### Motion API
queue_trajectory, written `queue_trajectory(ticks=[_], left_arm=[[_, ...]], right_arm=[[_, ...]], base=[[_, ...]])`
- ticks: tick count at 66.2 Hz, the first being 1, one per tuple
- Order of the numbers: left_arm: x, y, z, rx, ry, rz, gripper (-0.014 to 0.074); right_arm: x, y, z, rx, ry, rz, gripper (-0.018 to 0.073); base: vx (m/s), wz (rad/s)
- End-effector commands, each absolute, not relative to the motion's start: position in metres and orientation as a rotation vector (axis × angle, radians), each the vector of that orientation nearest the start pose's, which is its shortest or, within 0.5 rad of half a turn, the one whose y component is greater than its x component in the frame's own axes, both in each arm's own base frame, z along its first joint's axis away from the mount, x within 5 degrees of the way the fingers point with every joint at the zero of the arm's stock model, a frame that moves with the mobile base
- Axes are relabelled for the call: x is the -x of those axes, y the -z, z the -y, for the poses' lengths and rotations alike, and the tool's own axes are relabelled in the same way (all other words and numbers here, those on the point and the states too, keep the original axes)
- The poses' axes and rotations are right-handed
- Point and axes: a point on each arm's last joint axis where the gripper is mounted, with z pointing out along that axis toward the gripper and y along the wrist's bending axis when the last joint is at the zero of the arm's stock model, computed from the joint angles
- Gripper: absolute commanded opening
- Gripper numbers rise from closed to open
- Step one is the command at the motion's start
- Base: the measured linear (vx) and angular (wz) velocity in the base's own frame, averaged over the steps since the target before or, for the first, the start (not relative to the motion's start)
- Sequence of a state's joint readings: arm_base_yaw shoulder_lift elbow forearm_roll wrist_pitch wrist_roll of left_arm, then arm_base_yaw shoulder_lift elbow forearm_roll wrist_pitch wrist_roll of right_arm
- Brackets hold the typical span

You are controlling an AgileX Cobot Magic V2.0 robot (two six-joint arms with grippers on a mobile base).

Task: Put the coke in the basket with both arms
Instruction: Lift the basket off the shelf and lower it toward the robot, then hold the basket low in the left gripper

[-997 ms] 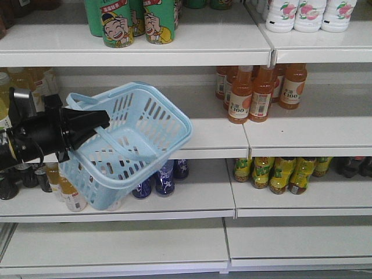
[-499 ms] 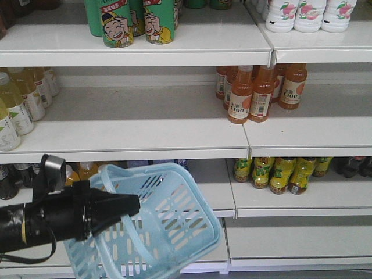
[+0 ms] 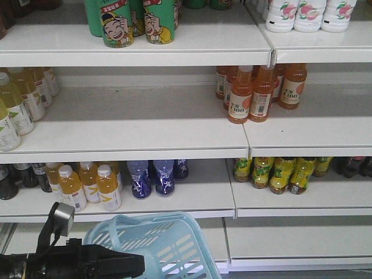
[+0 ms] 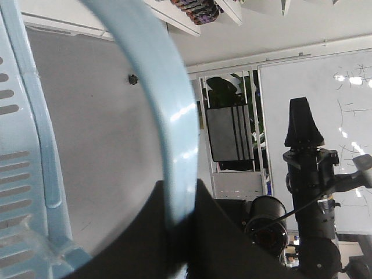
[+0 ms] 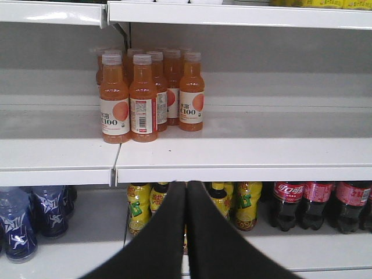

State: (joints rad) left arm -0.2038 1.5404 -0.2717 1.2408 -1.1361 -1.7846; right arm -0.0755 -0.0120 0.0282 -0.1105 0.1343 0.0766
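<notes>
Here, clamps left pincer (image 4: 179, 187) on the basket (image 3: 174, 247) handle (image 4: 177, 116) by the bottom shelf's (image 3: 279, 239) front edge; holds right pincer (image 5: 186, 192) clenched, empty.

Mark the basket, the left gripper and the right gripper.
basket (image 3: 163, 216): front-facing view, upper rim.
left gripper (image 3: 138, 266): front-facing view, fingertips clamped on the basket handle.
right gripper (image 5: 186, 187): right wrist view, between the shut fingertips.
</notes>
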Motion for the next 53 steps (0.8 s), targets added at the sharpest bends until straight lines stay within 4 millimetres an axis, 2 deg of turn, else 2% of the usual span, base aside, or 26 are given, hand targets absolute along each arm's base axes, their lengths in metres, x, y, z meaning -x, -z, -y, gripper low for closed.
queue_trajectory(ticks=[1,53], left_arm=[[-0.1622,-0.1877,0.1189,0.013,1.97,-2.051,-0.0008],[-0.1573,-0.1846,0.1199,-0.055,1.974,-2.101,-0.0008]], right_arm=[[-0.056,-0.1946,0.005,-0.03,0.102,-1.56,-0.0009],[-0.056,-0.1946,0.005,-0.03,0.102,-1.56,-0.0009]], base=[[0.0,0.0],[0.0,0.0]])
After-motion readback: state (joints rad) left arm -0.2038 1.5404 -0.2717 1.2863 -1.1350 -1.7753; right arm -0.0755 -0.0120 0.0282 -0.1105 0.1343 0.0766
